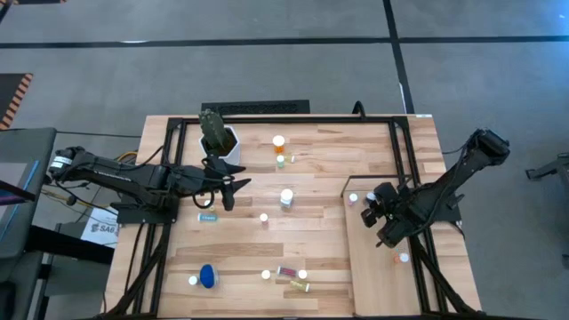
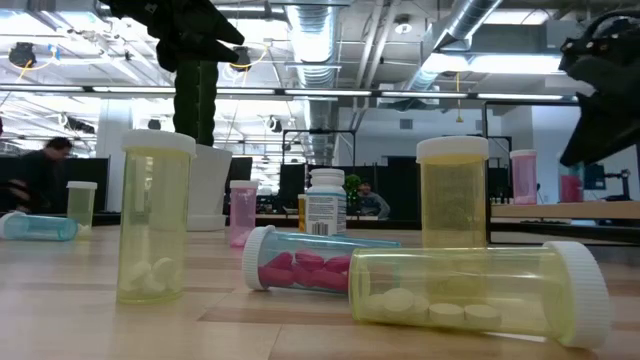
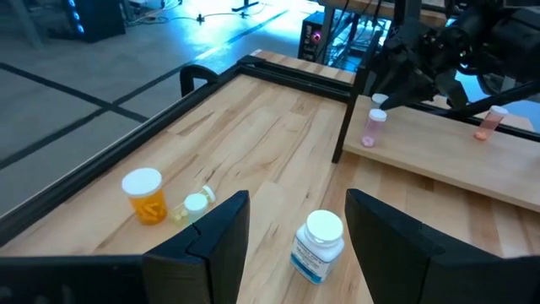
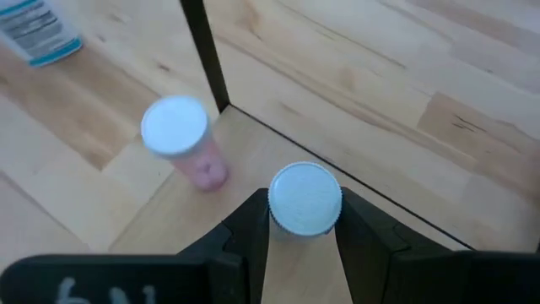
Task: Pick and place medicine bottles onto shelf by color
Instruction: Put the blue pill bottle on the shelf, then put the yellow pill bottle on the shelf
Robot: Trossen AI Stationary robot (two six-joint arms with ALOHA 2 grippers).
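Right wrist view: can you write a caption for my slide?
Right end effector shut on a white-capped bottle above the shelf corner, beside a standing pink bottle.

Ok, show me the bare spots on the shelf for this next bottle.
The shelf is bare through its middle and near end, below the right hand, apart from one orange bottle near the right edge. The far left corner is crowded: a pink bottle stands there beside the white-capped bottle in the right hand.

Two arms, one shelf (image 1: 404, 284), one cactus pot (image 1: 220, 138)
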